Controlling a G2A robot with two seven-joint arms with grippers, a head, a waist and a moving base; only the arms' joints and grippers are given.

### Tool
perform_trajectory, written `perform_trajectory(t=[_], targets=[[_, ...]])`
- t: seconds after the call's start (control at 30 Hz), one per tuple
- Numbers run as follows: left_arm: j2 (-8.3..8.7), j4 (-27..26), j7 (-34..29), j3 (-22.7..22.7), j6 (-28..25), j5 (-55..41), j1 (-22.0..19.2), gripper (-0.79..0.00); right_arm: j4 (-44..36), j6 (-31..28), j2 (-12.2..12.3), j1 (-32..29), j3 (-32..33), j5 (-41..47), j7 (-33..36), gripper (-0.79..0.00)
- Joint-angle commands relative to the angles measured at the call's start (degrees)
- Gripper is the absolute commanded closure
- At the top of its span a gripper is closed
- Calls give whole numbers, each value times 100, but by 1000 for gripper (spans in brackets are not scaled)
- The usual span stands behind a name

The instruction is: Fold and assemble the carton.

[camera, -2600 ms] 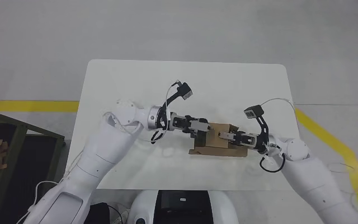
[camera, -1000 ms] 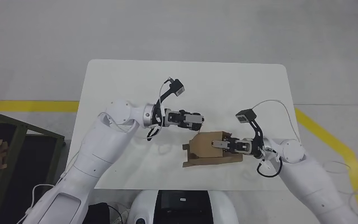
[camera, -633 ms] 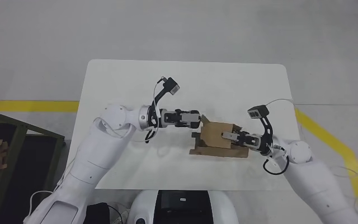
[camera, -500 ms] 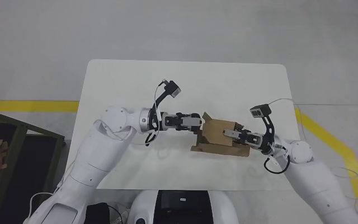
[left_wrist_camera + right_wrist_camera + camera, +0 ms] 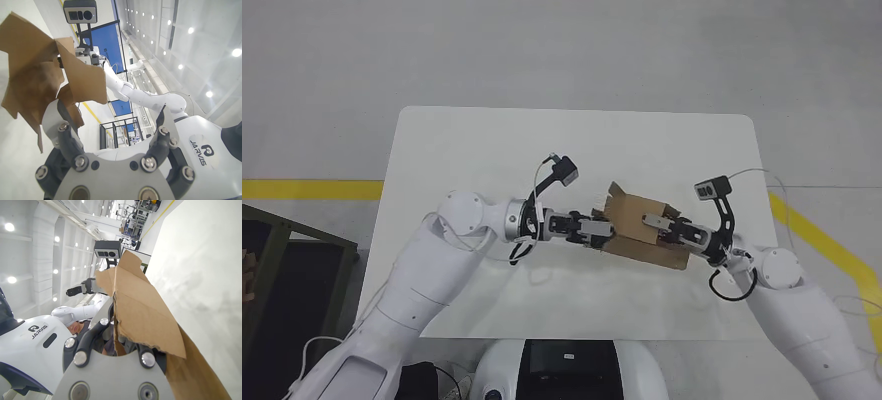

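Brown carton (image 5: 642, 236), half-folded with loose flaps sticking out, is held tilted right of centre above the table (image 5: 492, 150) between both grippers. Right gripper (image 5: 658, 224) is clamped on a wall edge. Left gripper (image 5: 111, 106) gapes wide with one finger at a flap, gripping nothing.

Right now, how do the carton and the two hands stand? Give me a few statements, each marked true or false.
1. The right hand is clamped on a wall of the carton. True.
2. The left hand is shut tight on a flap. False: its fingers are spread wide, with one beside the cardboard.
3. The carton lies as a flat, unfolded sheet. False: it is partly opened up, with flaps sticking out.
4. Both arms meet at the carton above a white table. True.
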Motion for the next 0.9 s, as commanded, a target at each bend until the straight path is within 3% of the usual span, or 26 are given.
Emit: perform_trajectory(t=[0.0,0.87], targets=[[-3,3,-21,24,14,9,2,-785,1,28,-13,-6,12,-33,-68,0],[-201,394,97,558,4,-100,-264,-785,-155,344,-156,-161,150,-384,-488,0]])
